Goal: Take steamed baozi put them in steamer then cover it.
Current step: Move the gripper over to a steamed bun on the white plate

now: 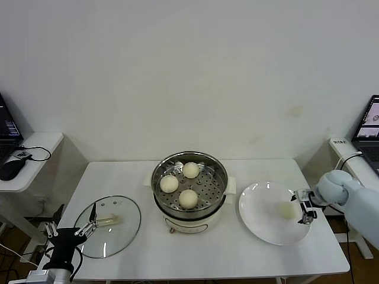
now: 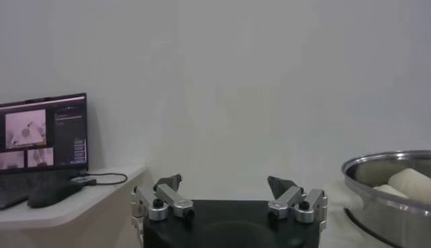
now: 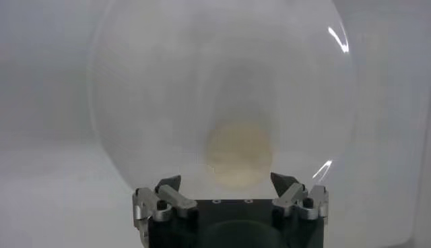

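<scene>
Right gripper (image 1: pixel 306 208) sits at the right edge of the white plate (image 1: pixel 260 222), jaws spread wide and holding nothing. From my seat the wrist camera shows one steamed baozi (image 3: pixel 239 155) straight ahead of the fingertips, just beyond them and centred between the two, not touched. That bun (image 1: pixel 286 210) lies on the right part of the plate, just beside the gripper.

Going down by size: the white table (image 1: pixel 207 260) carries everything. The steamer (image 1: pixel 189 188) stands at its middle, a shiny steel pot on a white base, uncovered, with three baozi (image 1: pixel 188 198) resting on the perforated tray. The plate lies just right of the steamer. The glass cover (image 1: pixel 112 228) lies flat on the table well left of the steamer, its cream handle (image 1: pixel 108 220) up.

My left gripper (image 1: pixel 92 226) hangs at the near left edge of the cover, jaws also wide apart and empty, pointed level at the back wall, left of the steamer, whose rim (image 2: pixel 390 192) shows in its wrist view.
</scene>
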